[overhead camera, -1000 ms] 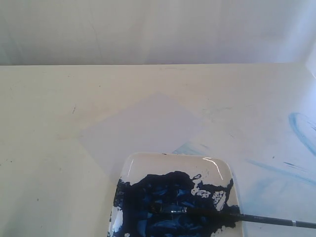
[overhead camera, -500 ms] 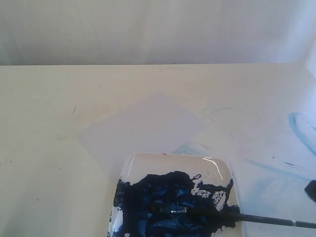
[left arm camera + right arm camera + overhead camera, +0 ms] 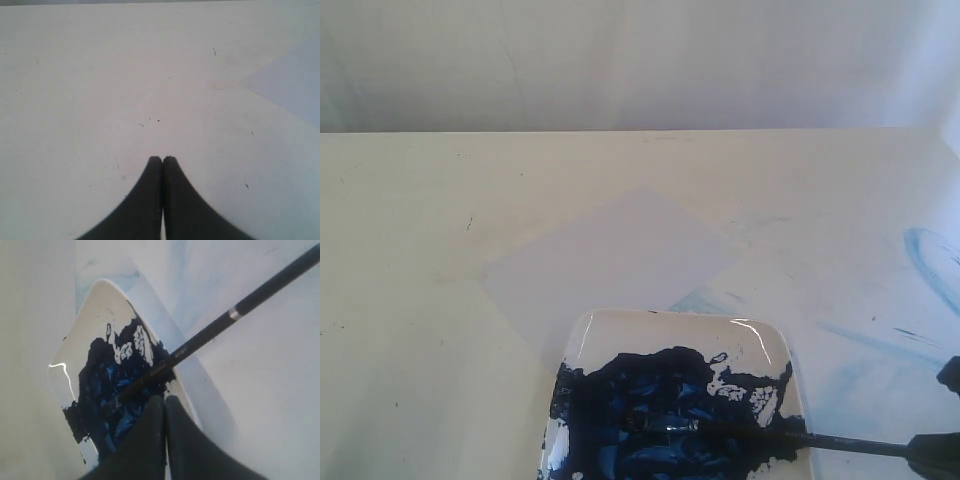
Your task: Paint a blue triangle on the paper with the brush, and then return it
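tabletop scene on a cream table (image 3: 410,300). the paper (image 3: 610,260), a pale square sheet, lies corner-on near the middle, and no blue triangle is on it yet. at its near corner sits a glossy white plate (image 3: 582,345) thick with dark-blue paint (image 3: 660,400). the brush (image 3: 850,445) rests with its bristles in the paint, its black handle reaching out over the plate's right rim. new since a second ago: the right gripper (image 3: 165,399) has come into the lower right corner of the exterior view, by the handle's far end. its jaws are pressed together and hold nothing, close beside the handle well to the right of the plate. the left gripper (image 3: 162,159), likewise closed and empty, hovers over bare table near the paper's corner. the pick-up seems only to be starting, and the jaws must spread first.
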Available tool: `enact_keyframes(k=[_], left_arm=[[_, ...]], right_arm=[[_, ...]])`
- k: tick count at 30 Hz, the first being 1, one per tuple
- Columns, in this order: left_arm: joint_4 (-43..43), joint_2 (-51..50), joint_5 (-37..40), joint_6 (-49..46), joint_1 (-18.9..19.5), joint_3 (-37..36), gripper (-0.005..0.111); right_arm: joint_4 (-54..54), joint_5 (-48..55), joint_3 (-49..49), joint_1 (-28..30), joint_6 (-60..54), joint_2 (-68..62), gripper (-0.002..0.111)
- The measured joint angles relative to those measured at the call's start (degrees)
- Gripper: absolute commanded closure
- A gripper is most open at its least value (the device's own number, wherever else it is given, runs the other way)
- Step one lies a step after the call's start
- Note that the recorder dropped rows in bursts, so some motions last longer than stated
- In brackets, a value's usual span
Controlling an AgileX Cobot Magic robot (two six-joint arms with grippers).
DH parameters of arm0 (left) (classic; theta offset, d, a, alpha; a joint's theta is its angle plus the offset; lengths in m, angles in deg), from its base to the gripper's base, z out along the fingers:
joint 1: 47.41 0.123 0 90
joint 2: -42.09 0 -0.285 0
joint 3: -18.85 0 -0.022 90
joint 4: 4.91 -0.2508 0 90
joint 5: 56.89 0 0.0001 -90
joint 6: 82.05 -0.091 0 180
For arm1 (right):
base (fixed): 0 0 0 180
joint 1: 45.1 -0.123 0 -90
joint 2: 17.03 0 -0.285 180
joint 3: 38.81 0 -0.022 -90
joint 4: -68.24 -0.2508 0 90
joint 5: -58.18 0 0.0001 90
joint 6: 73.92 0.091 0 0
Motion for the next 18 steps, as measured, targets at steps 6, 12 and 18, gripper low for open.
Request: enact_keyframes(k=[6,12,18], left_arm=[[0.0,0.0,0.0,0.0,0.0,0.0,0.107],[0.0,0.0,0.0,0.0,0.0,0.0,0.107],[0.0,0.0,0.0,0.0,0.0,0.0,0.107]], right_arm=[[5.58,-3.5,2.2,0.0,10.21,0.0,0.108],[6.37,-6.15,4.15,0.0,12.03,0.0,0.108],[6.13,-9.54,5.92,0.0,12.27,0.0,0.095]])
